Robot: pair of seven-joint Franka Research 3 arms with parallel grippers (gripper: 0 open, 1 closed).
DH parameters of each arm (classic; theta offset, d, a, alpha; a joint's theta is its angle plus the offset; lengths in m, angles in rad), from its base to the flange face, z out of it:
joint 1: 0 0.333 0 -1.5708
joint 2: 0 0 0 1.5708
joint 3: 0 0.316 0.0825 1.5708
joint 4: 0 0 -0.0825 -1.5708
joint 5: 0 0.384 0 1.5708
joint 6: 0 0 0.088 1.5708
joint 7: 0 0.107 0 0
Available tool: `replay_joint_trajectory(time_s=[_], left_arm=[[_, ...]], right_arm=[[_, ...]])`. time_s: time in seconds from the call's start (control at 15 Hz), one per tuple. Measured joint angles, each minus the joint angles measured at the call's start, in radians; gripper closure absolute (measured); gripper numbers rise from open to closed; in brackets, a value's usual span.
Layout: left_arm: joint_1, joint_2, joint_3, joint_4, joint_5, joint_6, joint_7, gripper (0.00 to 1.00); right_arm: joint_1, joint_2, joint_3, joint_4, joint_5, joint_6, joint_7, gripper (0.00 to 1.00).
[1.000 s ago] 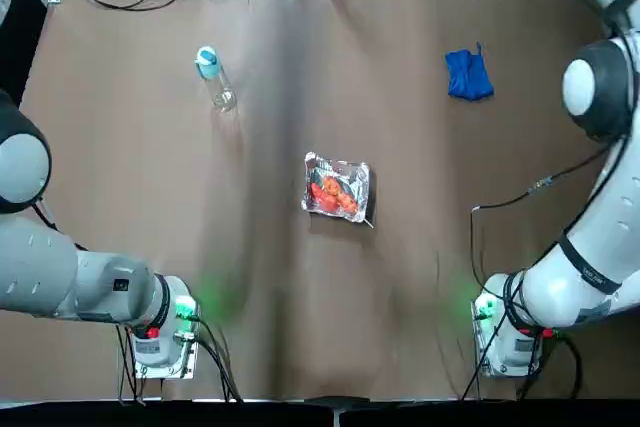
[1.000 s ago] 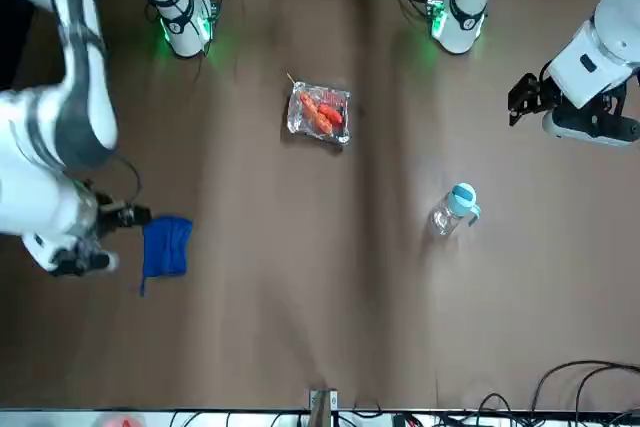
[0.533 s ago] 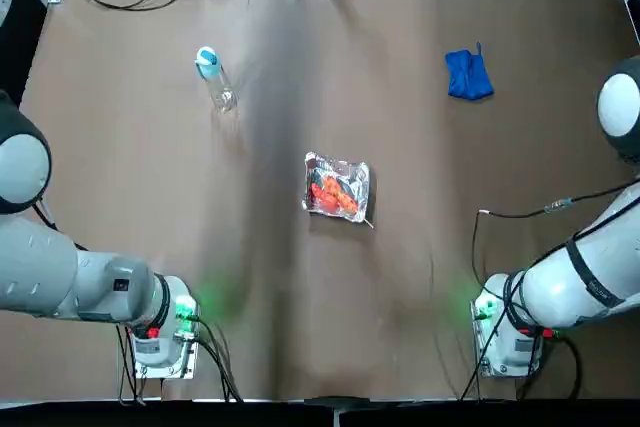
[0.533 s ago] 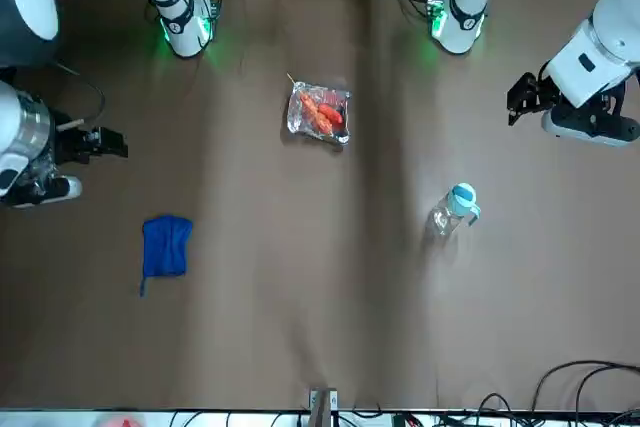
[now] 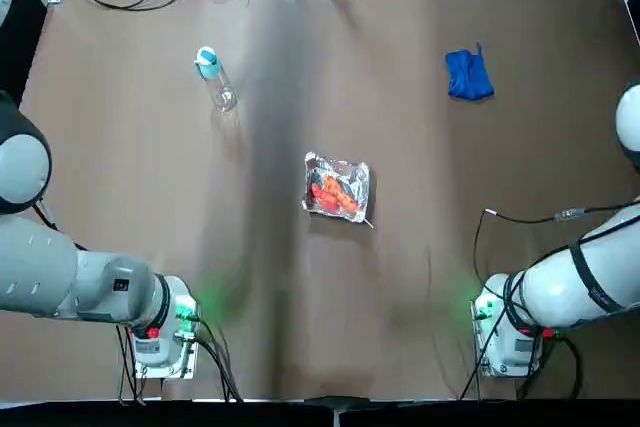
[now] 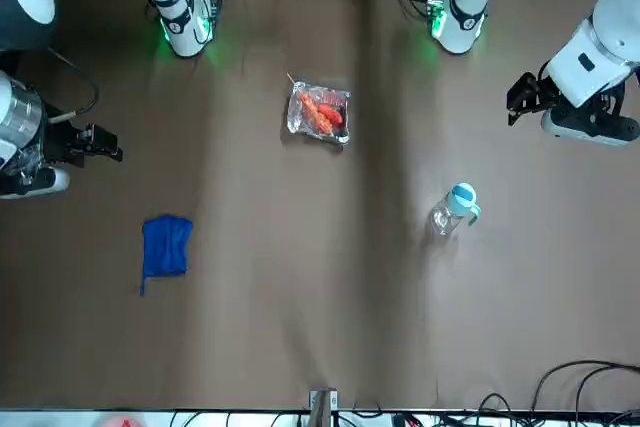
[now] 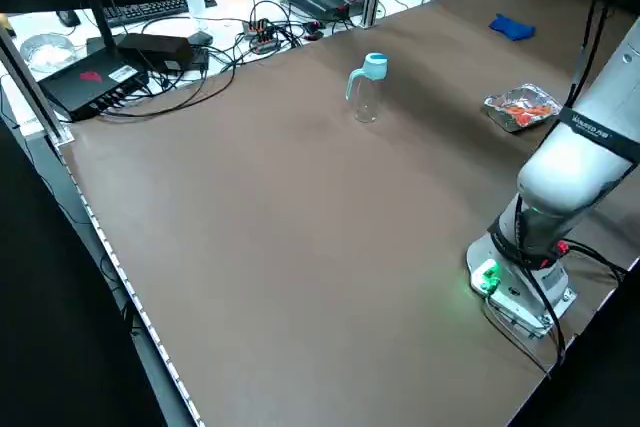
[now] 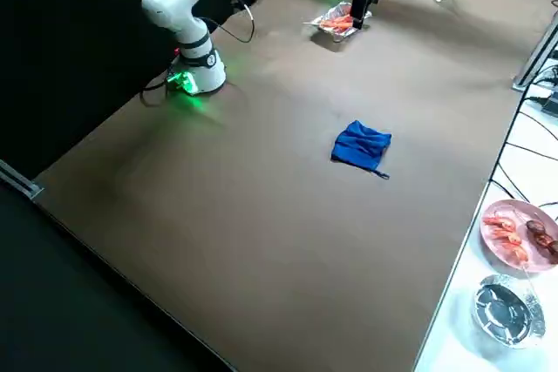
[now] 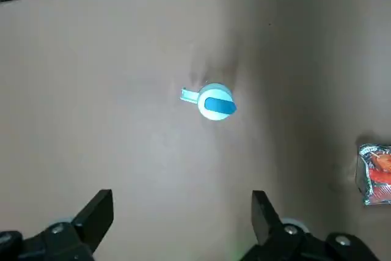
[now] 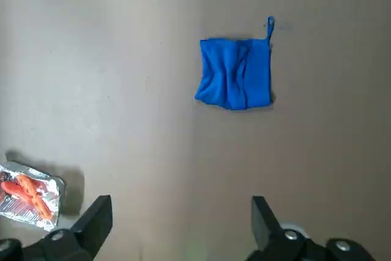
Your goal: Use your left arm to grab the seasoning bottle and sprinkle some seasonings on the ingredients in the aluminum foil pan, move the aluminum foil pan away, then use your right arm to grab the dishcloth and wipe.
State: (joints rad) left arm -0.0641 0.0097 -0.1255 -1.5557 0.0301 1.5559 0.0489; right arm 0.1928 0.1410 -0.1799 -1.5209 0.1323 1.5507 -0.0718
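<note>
The right hand [image 10: 182,200], wide, has drifted slightly farther right over the surface [image 5: 380,277]; the left hand [image 9: 182,194], also wide, stays left of the bottle [image 5: 216,80]. Pan [image 5: 337,187] central, cloth [image 5: 469,74] right, both unmoved.

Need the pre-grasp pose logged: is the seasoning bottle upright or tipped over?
Upright. The left side view shows the seasoning bottle standing on its base, cap on top; the left wrist view looks straight down onto the cap.
</note>
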Motion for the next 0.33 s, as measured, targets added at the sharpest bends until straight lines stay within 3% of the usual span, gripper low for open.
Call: replay_joint_trajectory(time_s=[0.33], left_arm=[[0.0,0.0,0.0,0.0,0.0,0.0,0.001,0.0]], right_arm=[[-0.001,-0.028,0.001,-0.034,-0.035,0.026,0.0,0.0]])
